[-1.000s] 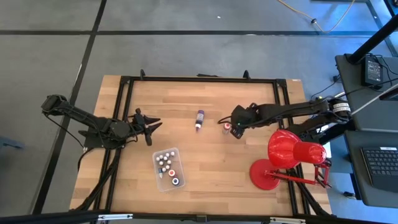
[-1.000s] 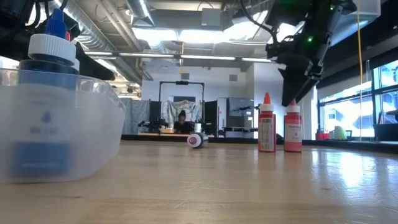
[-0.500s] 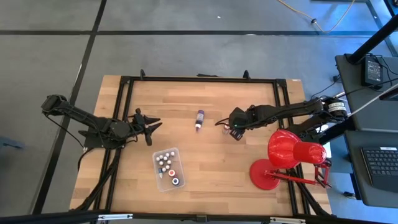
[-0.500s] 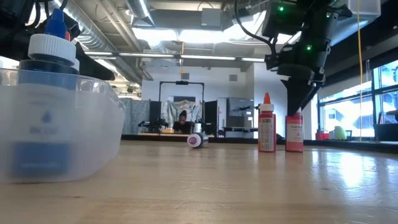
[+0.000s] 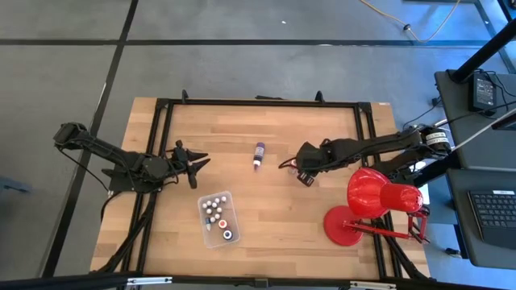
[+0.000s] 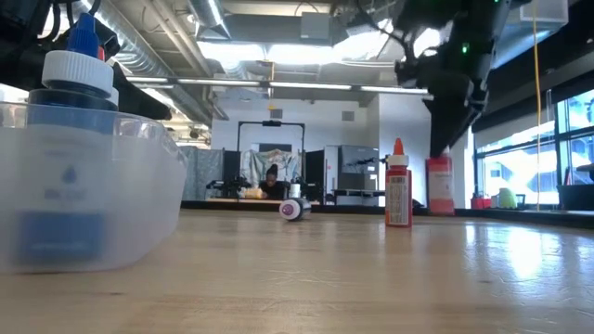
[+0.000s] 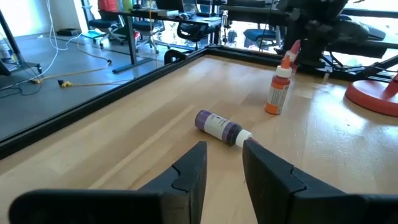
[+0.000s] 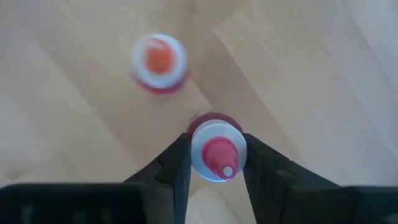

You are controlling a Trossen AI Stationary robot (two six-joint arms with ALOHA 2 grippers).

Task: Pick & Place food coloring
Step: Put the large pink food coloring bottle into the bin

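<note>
Near the table's middle, the right gripper [image 8: 214, 163] is clamping a red bottle [image 8: 217, 149]; left gripper [image 7: 222, 167] is sitting parted, empty.

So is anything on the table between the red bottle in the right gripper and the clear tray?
Nothing visible blocks it. The right gripper holds the red bottle; bare wood lies between it and the tray. The purple bottle lies off that line.

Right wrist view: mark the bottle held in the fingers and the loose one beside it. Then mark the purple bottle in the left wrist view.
held red bottle [image 8: 217, 151], right wrist view, on its white cap.
loose red bottle [image 8: 159, 61], right wrist view, on its orange tip.
purple bottle [image 7: 219, 127], left wrist view, on its label.
</note>
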